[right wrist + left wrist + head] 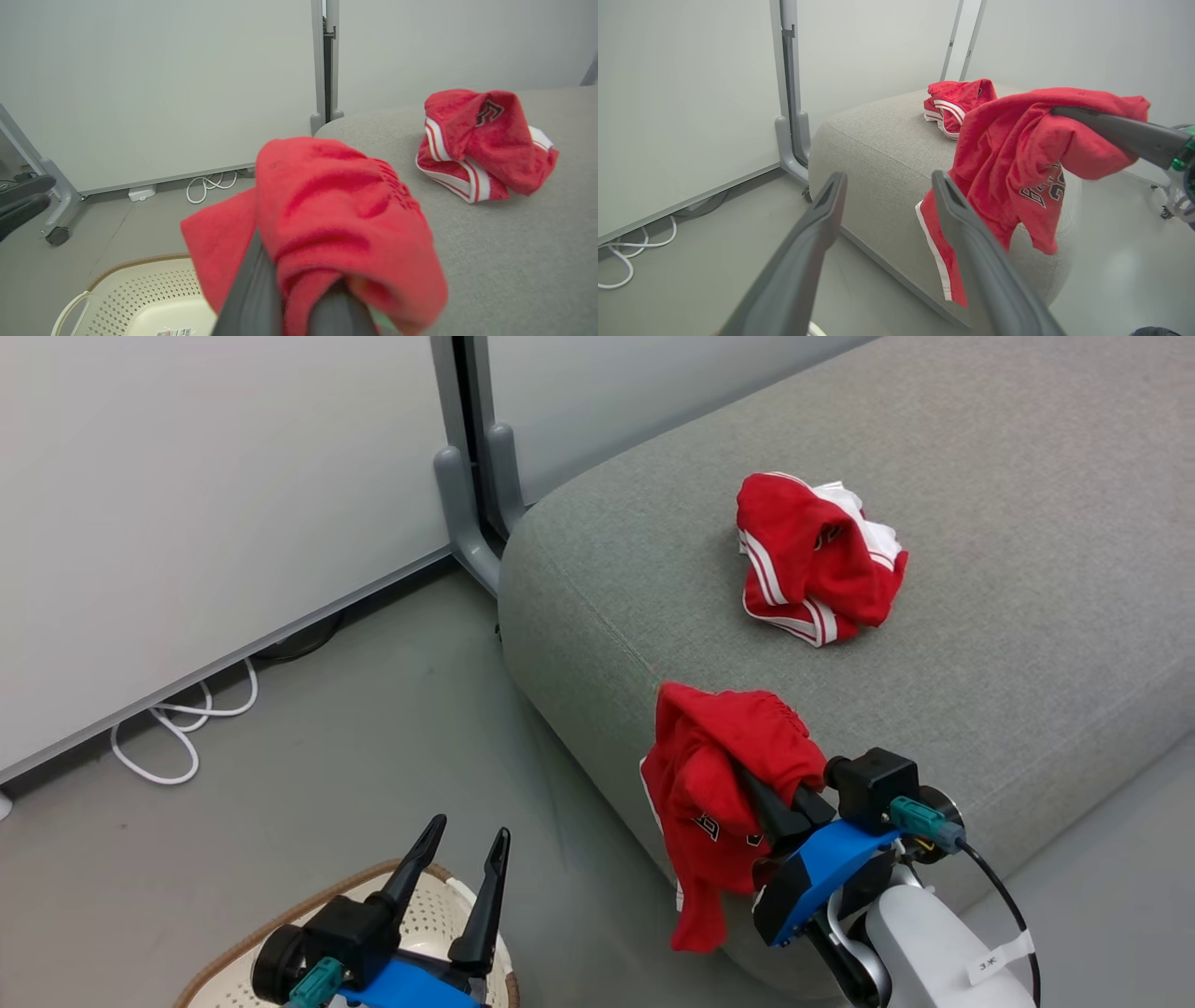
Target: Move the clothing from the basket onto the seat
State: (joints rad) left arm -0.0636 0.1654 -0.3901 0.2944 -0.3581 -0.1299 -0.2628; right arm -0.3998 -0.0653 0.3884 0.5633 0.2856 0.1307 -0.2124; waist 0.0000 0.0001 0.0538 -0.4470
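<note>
The right claw [761,793] is clamping its two dark fingers [250,294] shut on a red garment [709,784], and the fingertips are disappearing into the bunched fabric. This held piece of clothing is hanging at the near rounded edge of the grey seat [980,691]. Its upper folds are sitting over the cushion's rim and its lower part is trailing down the seat's side toward the floor. Whether the fabric is actually resting on the upholstery cannot be told. In the left wrist view the same garment [1017,154] is showing dark lettering on its front and a white stripe along its dangling hem.

A second red garment [812,560], with white stripes and white trim, is lying crumpled on top of the seat, farther back and well apart from the held one. In the right wrist view it [481,140] is sitting beyond and to the right of the gripped fabric.

The left claw [470,826] is hovering with its fingers spread wide and gripping nothing, directly above the cream perforated basket [289,919]. The basket is standing on the grey floor just beside the seat's front side. In the right wrist view the visible part of the basket's inside [140,289] is showing a label sticker on its base.

A white cable [177,728] is lying looped on the floor along the foot of a pale partition wall, near a grey upright post [467,495].
</note>
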